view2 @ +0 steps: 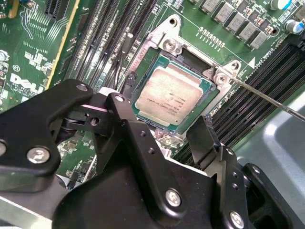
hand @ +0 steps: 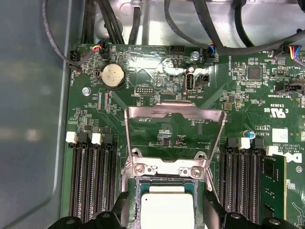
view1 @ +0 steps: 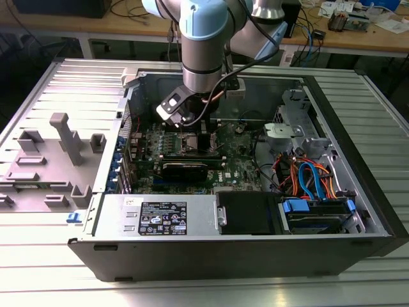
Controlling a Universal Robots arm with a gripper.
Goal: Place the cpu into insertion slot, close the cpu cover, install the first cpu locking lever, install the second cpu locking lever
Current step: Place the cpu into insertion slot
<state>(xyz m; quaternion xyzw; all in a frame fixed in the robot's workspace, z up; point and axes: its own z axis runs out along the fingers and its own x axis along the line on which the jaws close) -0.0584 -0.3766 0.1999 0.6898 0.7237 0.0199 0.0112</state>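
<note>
1. Your pincer [hand: 164, 210] hangs just above the socket, its fingers [hand: 118, 212] spread wide on either side of the cpu [hand: 167, 214] and gripping nothing.
2. You can count the first step as done: the cpu lies flat in its socket, between the two banks of memory slots on the motherboard [hand: 157, 86].
3. Your cpu cover [hand: 174, 113] stands raised on its hinge at the socket's far edge, so it has yet to be closed.
4. One locking lever [view2: 267, 98] juts free beside the socket. By my judgement, both levers are not yet installed.
</note>
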